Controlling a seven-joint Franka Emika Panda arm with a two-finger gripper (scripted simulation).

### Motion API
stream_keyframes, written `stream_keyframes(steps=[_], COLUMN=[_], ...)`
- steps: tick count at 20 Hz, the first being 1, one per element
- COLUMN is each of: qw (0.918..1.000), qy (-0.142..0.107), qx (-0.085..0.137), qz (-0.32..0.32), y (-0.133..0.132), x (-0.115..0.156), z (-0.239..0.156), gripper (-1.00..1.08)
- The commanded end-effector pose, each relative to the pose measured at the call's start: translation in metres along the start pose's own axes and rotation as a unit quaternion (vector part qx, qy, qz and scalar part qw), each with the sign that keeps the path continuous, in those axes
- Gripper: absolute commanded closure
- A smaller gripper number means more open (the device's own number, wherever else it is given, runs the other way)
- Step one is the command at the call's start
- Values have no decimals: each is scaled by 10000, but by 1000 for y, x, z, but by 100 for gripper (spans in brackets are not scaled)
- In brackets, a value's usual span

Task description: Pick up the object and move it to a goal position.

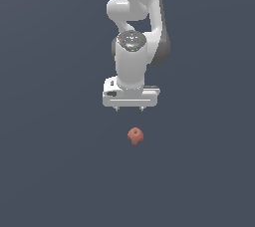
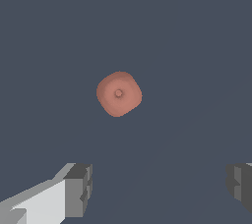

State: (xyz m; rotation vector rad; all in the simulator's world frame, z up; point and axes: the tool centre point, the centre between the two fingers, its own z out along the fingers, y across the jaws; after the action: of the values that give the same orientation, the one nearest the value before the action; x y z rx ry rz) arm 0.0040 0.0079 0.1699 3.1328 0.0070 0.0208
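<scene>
the gripper (image 1: 129,108) hangs with its jaws spread wide and nothing between them, fingers (image 2: 78,190) pointing straight down. the object (image 1: 135,135) lies apart from it, lower and ahead of the fingertips rather than between them. it looks rounded, with no clear long axis. behind, the arm stands upright.

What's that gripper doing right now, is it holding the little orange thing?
Gripper: open, holding nothing. The reddish-orange lumpy piece lies apart from it, not between the fingers.
</scene>
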Motion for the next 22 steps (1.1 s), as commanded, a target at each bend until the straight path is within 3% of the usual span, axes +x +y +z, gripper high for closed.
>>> stream_keyframes(steps=[1, 11, 17, 22], qw=[10000, 9996, 9967, 9892], qy=[35, 20, -3, -27], qx=[-21, -25, -29, -19], qz=[-33, -286, -816, -1466], y=[-3, -5, -10, -16], x=[2, 7, 18, 30], z=[-2, 5, 19, 38], gripper=[-92, -92, -92, -92])
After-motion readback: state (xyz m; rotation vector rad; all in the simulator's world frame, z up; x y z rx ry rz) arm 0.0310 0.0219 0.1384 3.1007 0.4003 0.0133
